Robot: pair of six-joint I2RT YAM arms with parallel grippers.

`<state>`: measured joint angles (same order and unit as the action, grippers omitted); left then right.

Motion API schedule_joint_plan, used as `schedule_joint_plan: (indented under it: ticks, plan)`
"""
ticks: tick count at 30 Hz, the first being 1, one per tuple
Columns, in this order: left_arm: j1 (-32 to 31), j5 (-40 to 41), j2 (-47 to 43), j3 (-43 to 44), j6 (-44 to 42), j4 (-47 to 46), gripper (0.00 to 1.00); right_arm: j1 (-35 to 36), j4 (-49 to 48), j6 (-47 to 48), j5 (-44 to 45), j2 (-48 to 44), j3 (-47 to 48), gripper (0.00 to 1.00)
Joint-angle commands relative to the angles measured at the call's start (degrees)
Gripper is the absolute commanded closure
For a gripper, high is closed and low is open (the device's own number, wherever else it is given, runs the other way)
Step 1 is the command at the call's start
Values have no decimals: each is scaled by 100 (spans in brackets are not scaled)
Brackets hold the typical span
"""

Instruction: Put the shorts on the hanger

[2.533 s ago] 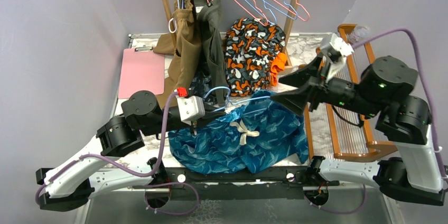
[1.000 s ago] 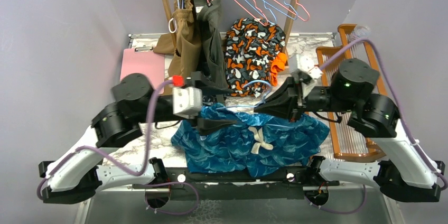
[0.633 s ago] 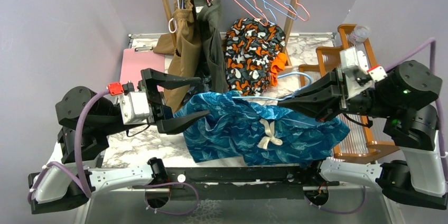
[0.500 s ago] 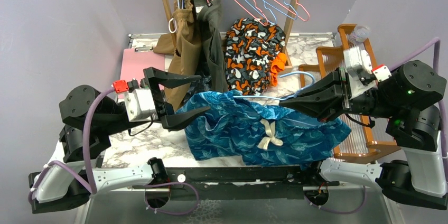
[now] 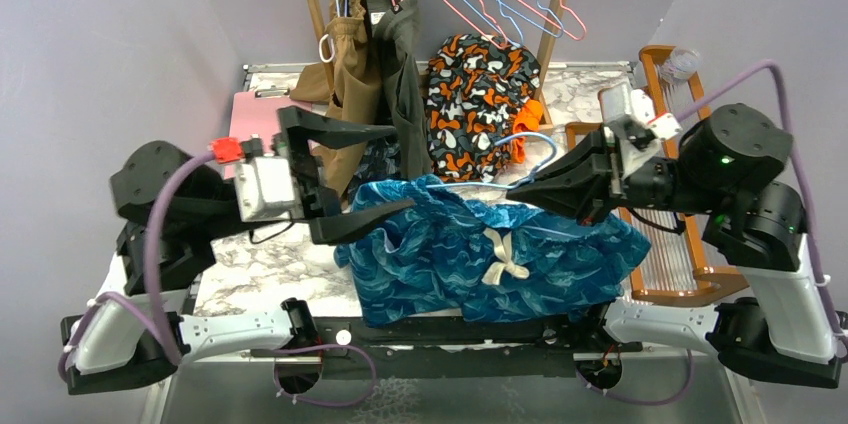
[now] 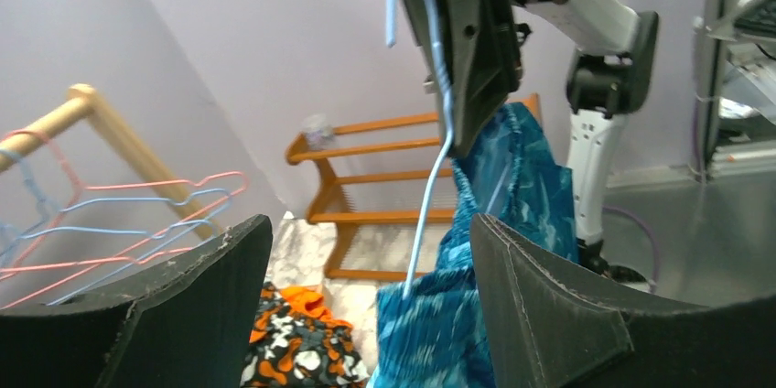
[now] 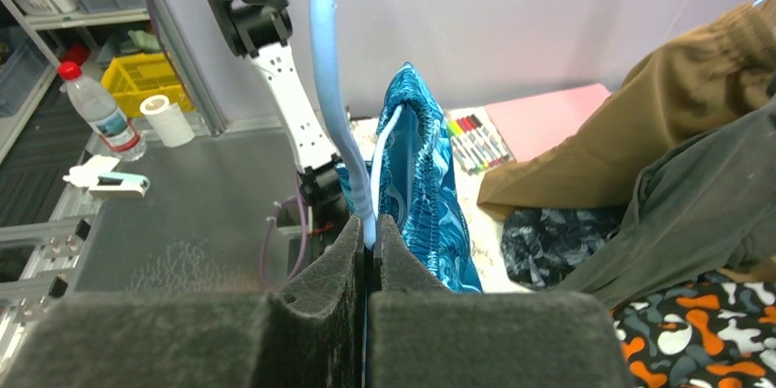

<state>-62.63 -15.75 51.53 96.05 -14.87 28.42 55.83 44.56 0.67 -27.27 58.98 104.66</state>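
Top external: shiny teal-blue wave-print shorts [image 5: 480,264] up on the thin light-blue wire hanger [image 5: 468,185], seating left to confirm

I have the right gripper [image 5: 520,184] pressed together on the hanger's wire just below the hook, holding the frame out over the middle of the marbled table top [image 5: 240,274]. On the right wrist camera the wire runs from my closed pads straight into the gathered waistband. I read that as the hanger being threaded inside the shorts rather than lying beside them. The left wrist camera agrees: the wire drops from the right gripper and disappears into blue cloth, which hangs below it. From above, the waistband bunches along the wire, the cream drawstring bow faces forward, and the legs spill toward the near edge of the table. I cannot tell whether the hems rest on it.

The left gripper [image 5: 405,170] has its jaws spread wide with nothing between them. Its lower finger lies at the left end of the waistband, touching or just short of it; I cannot say which.

My judgement is that the main work is done, with the shorts carried by the hanger. What remains is to confirm that the left shoulder of the wire sits properly inside the waistband, since cloth hides that corner. The bunched fabric also needs evening out so it won't slide off.
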Motion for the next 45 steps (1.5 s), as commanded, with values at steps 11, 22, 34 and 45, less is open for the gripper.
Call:
schedule_joint_plan:
  ticks: [11, 22, 34, 45]
  plan:
    - [-8, -1255, 789, -652, -76, 131, 19, 24, -334, -67, -205, 108, -448, 99]
    - [-6, -794, 1031, -637, -127, -93, 59, 22, -366, -45, -366, 158, -491, 99]
    - [-10, -687, 931, -728, -79, -310, 100, 24, -255, 35, -66, 7, -657, 82]
    - [1, -804, 1013, 165, 182, -650, 22, 22, -409, -195, -800, 330, 621, 99]
